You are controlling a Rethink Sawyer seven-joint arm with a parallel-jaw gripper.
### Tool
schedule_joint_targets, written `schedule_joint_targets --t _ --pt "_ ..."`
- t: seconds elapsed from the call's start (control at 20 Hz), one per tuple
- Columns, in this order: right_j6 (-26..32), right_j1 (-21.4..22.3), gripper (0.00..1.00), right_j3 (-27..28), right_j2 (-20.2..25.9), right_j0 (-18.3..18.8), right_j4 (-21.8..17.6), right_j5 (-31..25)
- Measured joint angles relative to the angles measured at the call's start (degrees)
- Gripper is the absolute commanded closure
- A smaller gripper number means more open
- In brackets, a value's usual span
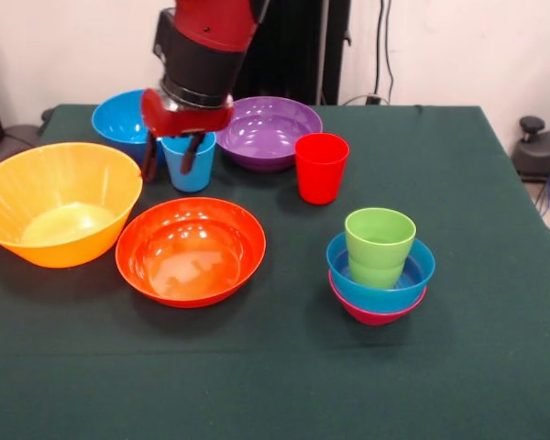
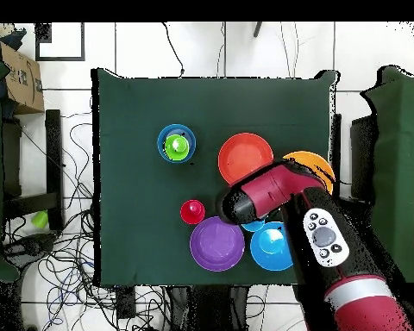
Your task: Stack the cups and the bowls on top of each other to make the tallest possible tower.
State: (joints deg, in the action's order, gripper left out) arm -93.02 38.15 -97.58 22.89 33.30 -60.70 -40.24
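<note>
My gripper [image 1: 170, 165] hangs open just in front of the light blue cup [image 1: 192, 170]. One finger [image 1: 191, 156] is in front of the cup and the other stays outside its left wall. A stack stands at the right: the green cup [image 1: 379, 240] [image 2: 177, 146] sits in the small blue bowl [image 1: 385, 286] [image 2: 162, 138], which rests in the small magenta bowl [image 1: 376, 314]. The red cup [image 1: 321, 167] [image 2: 192, 211] stands alone. In the overhead view the arm [image 2: 271, 194] hides the gripper and most of the light blue cup [image 2: 254, 227].
The big yellow-orange bowl [image 1: 60, 202] [image 2: 321, 162] sits at the left, with the red-orange bowl [image 1: 191, 249] [image 2: 245, 157] beside it. The large blue bowl [image 1: 117, 119] [image 2: 271, 248] and the purple bowl [image 1: 268, 131] [image 2: 217, 244] stand behind the gripper. A green cloth [image 1: 275, 385] covers the table.
</note>
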Motion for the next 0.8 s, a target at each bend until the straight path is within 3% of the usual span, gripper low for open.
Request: schedule_joint_targets --t 0.25,0.4,0.8 --pt "0.0 0.1 0.0 0.3 -2.9 0.1 -1.3 0.3" --pt "-0.2 -0.6 0.0 0.9 -6.1 -0.9 -4.1 1.4" --pt "-6.0 -4.0 0.0 2.9 -12.2 -4.5 -8.7 6.0"
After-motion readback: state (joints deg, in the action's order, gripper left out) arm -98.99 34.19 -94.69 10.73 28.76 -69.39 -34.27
